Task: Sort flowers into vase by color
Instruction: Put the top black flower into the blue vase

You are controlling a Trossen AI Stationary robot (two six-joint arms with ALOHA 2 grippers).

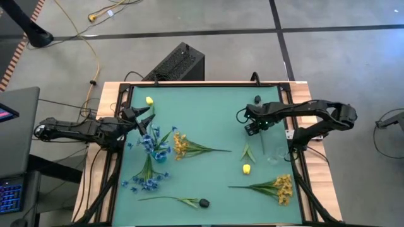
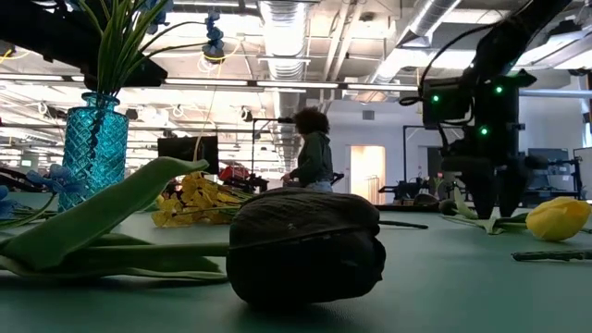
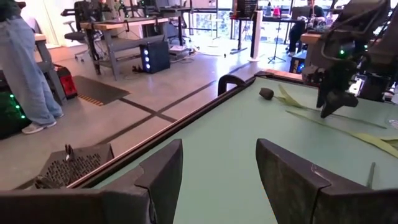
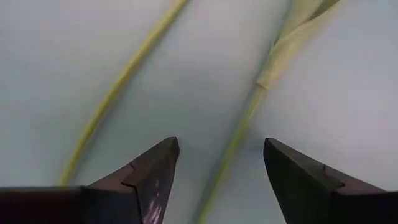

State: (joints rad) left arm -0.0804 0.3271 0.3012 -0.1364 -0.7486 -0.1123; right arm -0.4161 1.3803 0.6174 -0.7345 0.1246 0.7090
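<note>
My right gripper [image 1: 252, 129] points down over the mat's far right part, open, its fingers on either side of a thin green stem [image 4: 239, 134]; a second stem [image 4: 118, 81] lies beside it. A dark bud [image 1: 257, 99] lies just beyond it and a yellow bud [image 1: 246, 168] nearer. My left gripper [image 1: 144, 116] hovers open and empty at the far left. Close to it, a blue vase [image 1: 158, 151] holds blue flowers. A yellow-orange cluster [image 1: 183, 146], a blue cluster [image 1: 142, 180], a dark bud [image 1: 203, 203] and another yellow-orange cluster [image 1: 281, 188] lie on the mat.
A single yellow bud [image 1: 149, 99] lies at the far left corner. Something small and clear [image 1: 276, 153] stands near the right edge. A raised black frame [image 1: 113, 157] rims the mat. A black box [image 1: 177, 63] sits on the floor beyond the far edge, and a person [image 2: 313, 153] stands in the room behind.
</note>
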